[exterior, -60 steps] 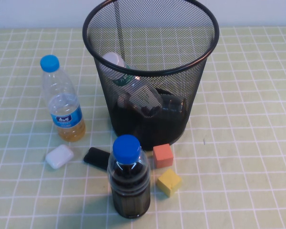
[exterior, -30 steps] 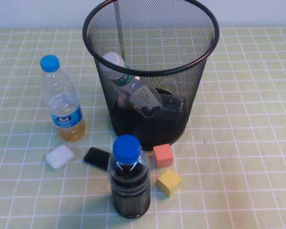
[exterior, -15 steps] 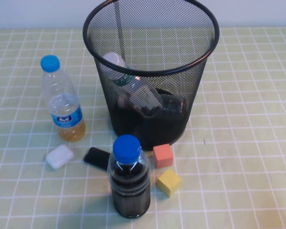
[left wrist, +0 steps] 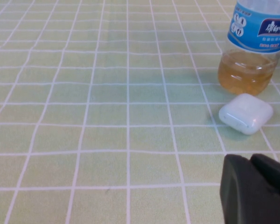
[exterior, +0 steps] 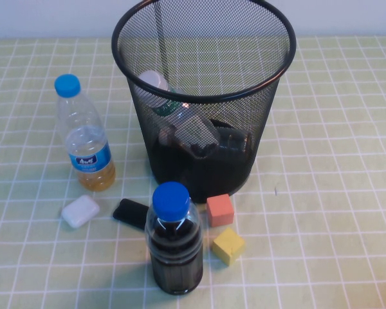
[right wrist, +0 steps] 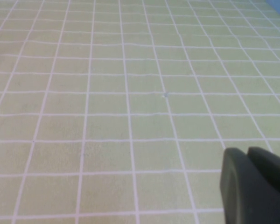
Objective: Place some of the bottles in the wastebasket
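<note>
The black wire-mesh wastebasket [exterior: 260, 122] stands at the back middle of the table. Inside it the tall clear bottle [exterior: 162, 95] with a white cap and green label leans against the left wall. A second clear bottle [exterior: 196, 132] lies low beside it, seen through the mesh. Neither gripper shows in the high view. My left gripper [left wrist: 250, 161] is shut and empty, low over the tablecloth near the white case. My right gripper [right wrist: 247, 154] is shut and empty over bare tablecloth.
A blue-capped bottle of yellow liquid [exterior: 83, 138] stands left of the basket and shows in the left wrist view [left wrist: 256, 46]. A blue-capped bottle of dark liquid [exterior: 174, 241] stands in front. A white case [exterior: 80, 210], a black object [exterior: 131, 212], an orange cube [exterior: 219, 210] and a yellow cube [exterior: 228, 245] lie nearby.
</note>
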You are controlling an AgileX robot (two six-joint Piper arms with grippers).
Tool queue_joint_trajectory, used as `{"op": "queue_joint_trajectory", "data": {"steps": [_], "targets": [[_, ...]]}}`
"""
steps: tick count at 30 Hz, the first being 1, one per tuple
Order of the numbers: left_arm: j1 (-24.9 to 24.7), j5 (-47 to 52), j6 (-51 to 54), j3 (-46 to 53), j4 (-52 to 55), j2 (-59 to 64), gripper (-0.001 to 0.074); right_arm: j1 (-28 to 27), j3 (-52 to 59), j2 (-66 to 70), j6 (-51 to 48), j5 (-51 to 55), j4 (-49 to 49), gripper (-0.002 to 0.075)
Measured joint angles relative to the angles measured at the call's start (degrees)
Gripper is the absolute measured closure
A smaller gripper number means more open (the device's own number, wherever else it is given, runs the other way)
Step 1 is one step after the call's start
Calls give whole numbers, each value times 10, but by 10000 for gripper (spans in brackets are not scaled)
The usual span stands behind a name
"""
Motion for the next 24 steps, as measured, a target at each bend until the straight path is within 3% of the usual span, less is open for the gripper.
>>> {"op": "queue_joint_trajectory", "data": {"steps": [24], "targets": [[0,0,0,0,0,0,736,0,0,-1,4,0,-6,734]]}}
